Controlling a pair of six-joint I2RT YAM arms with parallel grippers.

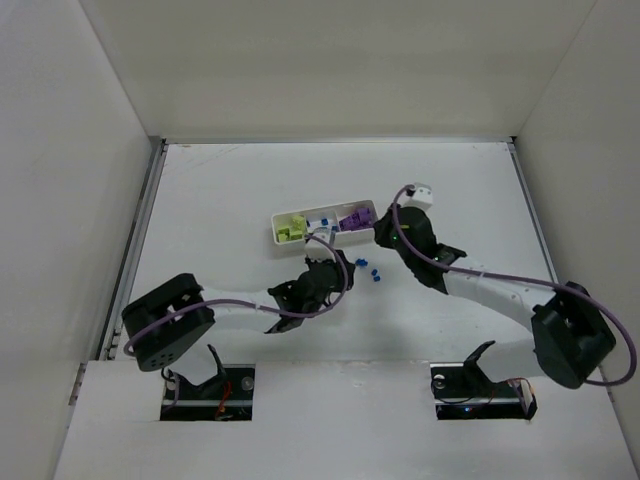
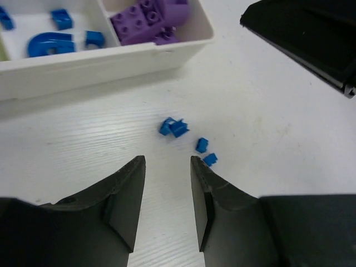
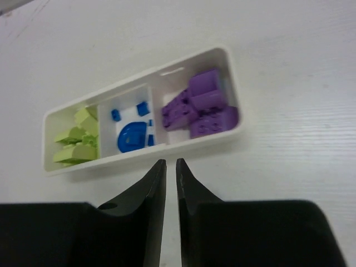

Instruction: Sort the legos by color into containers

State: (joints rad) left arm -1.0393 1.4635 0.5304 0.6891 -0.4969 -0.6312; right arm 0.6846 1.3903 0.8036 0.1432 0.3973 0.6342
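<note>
Left wrist view: my left end effector (image 2: 167, 161) hangs low over the desk (image 2: 267, 128), fingers apart and nothing between them. Just beyond the fingertips lie loose blue legos (image 2: 173, 127) — a small clump, then two single bits close by on its right. All sit bare on the desk, outside the tray (image 2: 83, 67), which lies past them, near but not touching.

My right end effector (image 3: 170, 162) is over the desk at the right end of the tray, its fingers nearly together — only a slit between them, gripping nothing. Its camera shows the three compartments plainly: lime legos (image 3: 75, 146) in the left one, blue pieces (image 3: 130, 137) in the middle, purple bricks (image 3: 203, 105) in the right. From above, the tray sits mid-desk, slightly askew, with both arms reaching toward it.
</note>
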